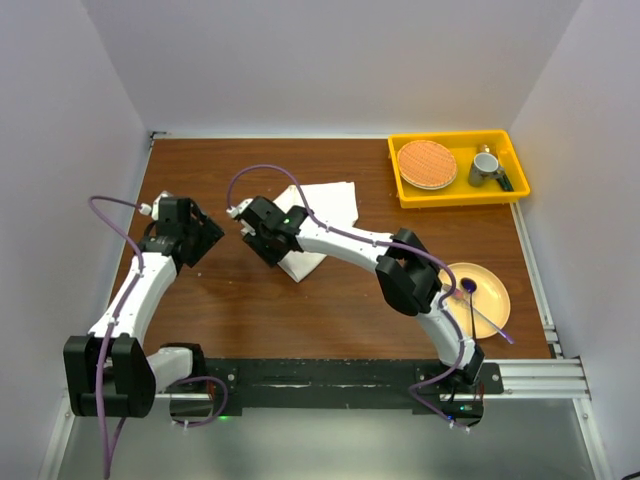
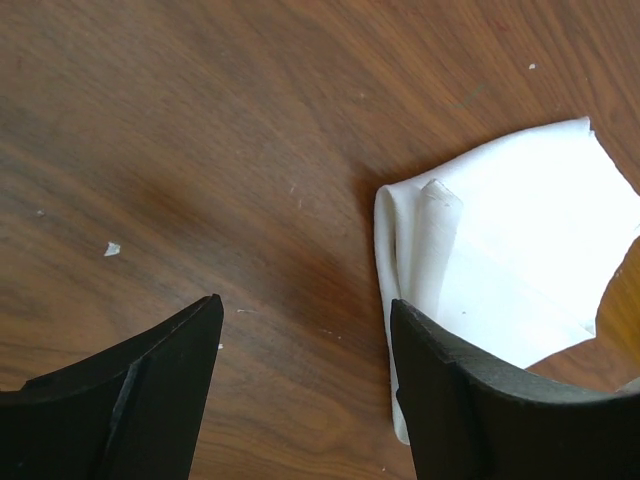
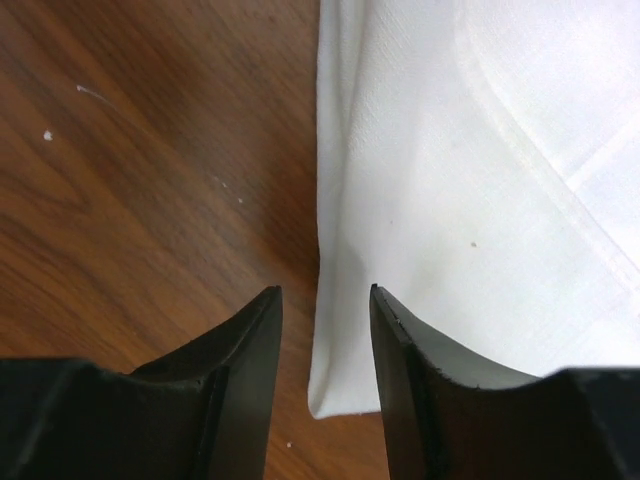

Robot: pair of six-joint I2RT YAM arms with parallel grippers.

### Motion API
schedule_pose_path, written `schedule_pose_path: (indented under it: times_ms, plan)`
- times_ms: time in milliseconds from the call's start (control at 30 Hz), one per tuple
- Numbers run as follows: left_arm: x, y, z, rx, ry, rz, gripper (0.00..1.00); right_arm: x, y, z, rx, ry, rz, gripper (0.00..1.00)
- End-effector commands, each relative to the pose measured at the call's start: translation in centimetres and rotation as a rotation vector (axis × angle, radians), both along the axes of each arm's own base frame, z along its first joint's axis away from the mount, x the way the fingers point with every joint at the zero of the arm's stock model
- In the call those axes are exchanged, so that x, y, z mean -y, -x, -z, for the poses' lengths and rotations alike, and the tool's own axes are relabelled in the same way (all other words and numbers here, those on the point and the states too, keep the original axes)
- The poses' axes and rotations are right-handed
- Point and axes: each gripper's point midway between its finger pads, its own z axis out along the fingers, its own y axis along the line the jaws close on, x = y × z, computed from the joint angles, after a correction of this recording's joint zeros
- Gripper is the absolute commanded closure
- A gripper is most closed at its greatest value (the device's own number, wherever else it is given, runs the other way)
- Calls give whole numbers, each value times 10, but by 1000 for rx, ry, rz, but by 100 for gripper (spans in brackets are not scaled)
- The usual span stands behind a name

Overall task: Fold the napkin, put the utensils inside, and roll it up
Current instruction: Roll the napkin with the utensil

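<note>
The napkin point(image 1: 322, 212) is an off-white cloth lying folded on the wooden table at centre back. My right gripper point(image 1: 262, 238) hangs over its left near corner. In the right wrist view the jaws point(image 3: 325, 292) are open, with the napkin's point(image 3: 450, 180) folded edge and corner lying between them. My left gripper point(image 1: 207, 240) is open and empty over bare wood just left of the napkin point(image 2: 510, 250); its jaws point(image 2: 305, 305) stand wide apart, the right finger over the cloth's edge. A slim purple fork point(image 1: 487, 318) lies on the yellow plate point(image 1: 494, 290) at the right, plain against it.
A utensil with a purple end point(image 1: 469, 288) also lies on that plate. A yellow tray point(image 1: 455, 192) at the back right holds an orange round plate point(image 1: 427, 164) and a grey mug point(image 1: 486, 165). White walls close in the table on three sides.
</note>
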Motion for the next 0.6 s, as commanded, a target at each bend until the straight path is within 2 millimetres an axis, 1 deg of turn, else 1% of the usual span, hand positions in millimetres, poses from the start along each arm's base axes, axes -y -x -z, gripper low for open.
schedule_pose_path:
  times_ms: [0,100,167,200,300,433,500,567]
  plan:
    - [-4,1,4,-17,-2,-10,28,-4,-13,4,48,30,12,57]
    - [-3,0,5,-11,3,0,28,-5,-15,8,61,55,4,57]
    - [-2,1,5,-12,6,2,28,-5,-14,14,65,69,-5,55]
    - [-9,0,6,-11,6,-20,28,-5,-15,15,67,71,-9,55]
    - [-11,0,7,-14,6,-22,28,-3,-15,22,82,91,-11,54]
    - [-14,0,7,-14,4,-27,28,7,-10,41,74,142,-12,56]
    - [-13,-1,8,-15,9,-22,28,10,-9,46,77,158,-1,58]
    - [-13,0,10,-22,17,-21,26,16,-4,56,77,184,0,59]
